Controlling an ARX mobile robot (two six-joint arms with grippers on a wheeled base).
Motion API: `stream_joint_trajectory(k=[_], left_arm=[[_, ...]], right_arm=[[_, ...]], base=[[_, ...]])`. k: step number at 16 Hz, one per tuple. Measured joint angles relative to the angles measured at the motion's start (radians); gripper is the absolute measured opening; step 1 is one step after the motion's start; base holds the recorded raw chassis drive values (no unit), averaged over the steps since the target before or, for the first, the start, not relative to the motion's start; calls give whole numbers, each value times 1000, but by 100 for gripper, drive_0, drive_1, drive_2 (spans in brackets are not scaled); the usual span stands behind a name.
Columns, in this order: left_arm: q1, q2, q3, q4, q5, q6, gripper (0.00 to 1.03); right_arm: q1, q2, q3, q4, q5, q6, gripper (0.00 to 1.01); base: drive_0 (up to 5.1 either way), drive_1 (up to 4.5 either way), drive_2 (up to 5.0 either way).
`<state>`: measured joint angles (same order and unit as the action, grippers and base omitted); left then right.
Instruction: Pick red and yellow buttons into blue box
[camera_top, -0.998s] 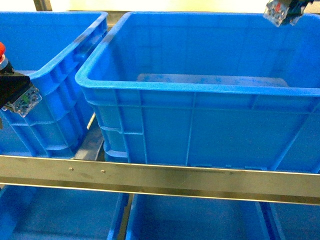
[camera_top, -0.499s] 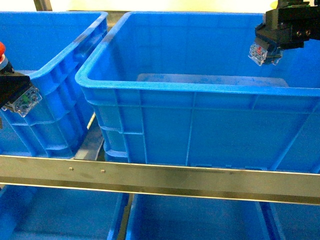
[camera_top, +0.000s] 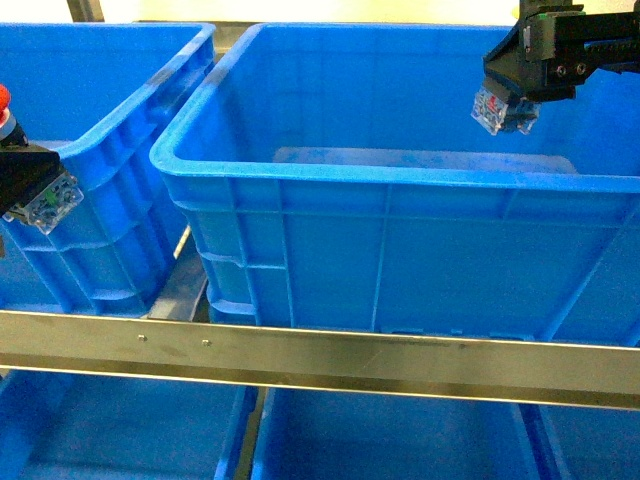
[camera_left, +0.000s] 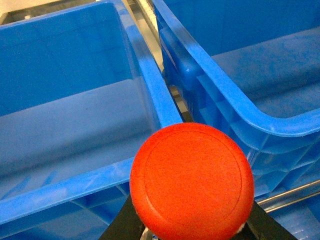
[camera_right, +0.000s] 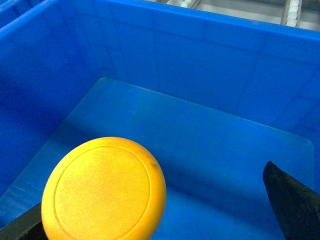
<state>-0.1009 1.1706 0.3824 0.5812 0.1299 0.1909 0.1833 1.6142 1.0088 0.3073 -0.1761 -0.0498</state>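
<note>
Yellow button (camera_right: 104, 189) in open right pincer (camera_top: 505, 108).

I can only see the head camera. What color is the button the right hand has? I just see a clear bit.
Observer: Yellow. The right wrist camera shows the yellow button from above, over the floor of the blue box.
Child: And the other hand?
Observer: The left hand holds the red button. The left wrist camera shows its round cap hanging above the rim between two crates.
Child: Is anything in the big box already?
Observer: The right wrist camera shows only bare blue floor under the yellow button, though part of the floor is out of its view.
</note>
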Motion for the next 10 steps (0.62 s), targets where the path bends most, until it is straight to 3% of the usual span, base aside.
stream_joint_trajectory(k=[10], left_arm=[[0, 0, 0, 0, 0, 0, 24]], right_arm=[[0, 0, 0, 0, 0, 0, 98]], base=[[0, 0, 0]])
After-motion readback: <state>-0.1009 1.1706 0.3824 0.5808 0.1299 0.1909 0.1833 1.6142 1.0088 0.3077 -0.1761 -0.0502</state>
